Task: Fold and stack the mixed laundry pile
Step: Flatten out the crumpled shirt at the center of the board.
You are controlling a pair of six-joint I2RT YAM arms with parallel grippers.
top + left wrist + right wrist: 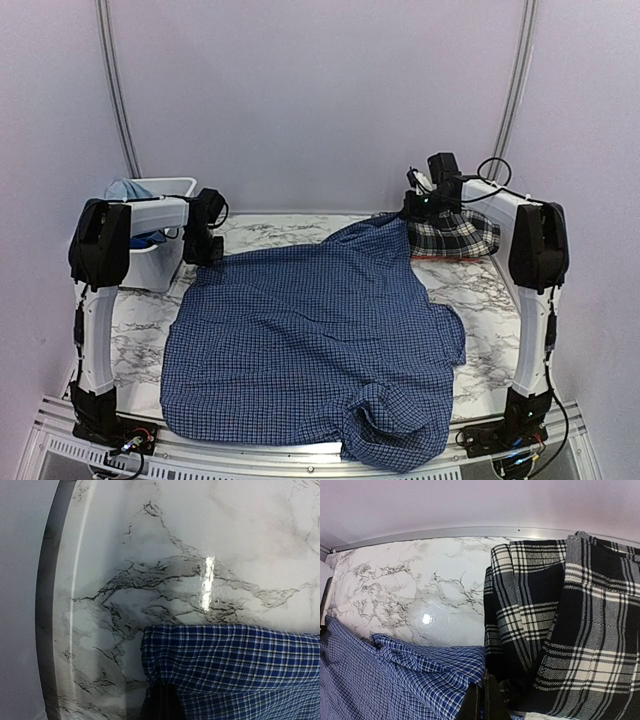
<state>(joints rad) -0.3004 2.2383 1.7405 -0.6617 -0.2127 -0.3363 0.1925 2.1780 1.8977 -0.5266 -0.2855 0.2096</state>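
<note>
1. One marble tabletop (480, 290) carries all items.
2. Shirt (310, 340), navy small-check, lies spread over the centre of the tabletop. Its near hem is bunched and overhangs the near edge.
3. Bin (165, 262), white, stands at the far left, just beside the shirt's far left corner.
4. Plaid piece (455, 236), black-and-white, lies folded at the far right and touches the shirt's far right corner.
5. Light blue cloth (125, 189) sits heaped in the bin, rising above its rim.
6. Left claw (212, 258) is clenched on the shirt's far left corner, low at the tabletop.
7. Right claw (413, 214) is clenched on the shirt's far right corner, just beside the plaid piece. The wrist view shows its fingers (472, 702) pressed together on the check cloth.
</note>
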